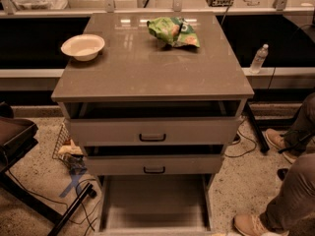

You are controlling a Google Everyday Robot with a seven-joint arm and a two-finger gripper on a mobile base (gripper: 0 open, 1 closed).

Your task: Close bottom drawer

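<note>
The grey-brown table (147, 73) w/ three pale-grey drawers stands in the middle. The bottom drawer (153, 203), a wide, shallow grey tray, is at the foot of the table and is pulled far out toward the camera. Its inside is bare, and its front panel is cut off by the lower edge of the picture.

Above it, the middle drawer (153, 164) w/ a small black bar handle is open a little, and a dark gap shows over it. The top drawer (152, 131), same kind of handle, is open a bit more.

The gripper is not in the picture, so I cannot tell if it is wide or narrow.

On the table top, a cream round bowl (82, 46) sits near the back left corner, upright. A crumpled green snack bag (173, 32) lies at the back, approx. in the middle.

A clear plastic bottle (259, 58) stands on a ledge just behind the table's right side. On the floor to the right of the table are a person's leg in brown trousers (290, 195) and a tan shoe (251, 225). A blue tape cross (73, 183) is on the floor to the left of the table.
</note>
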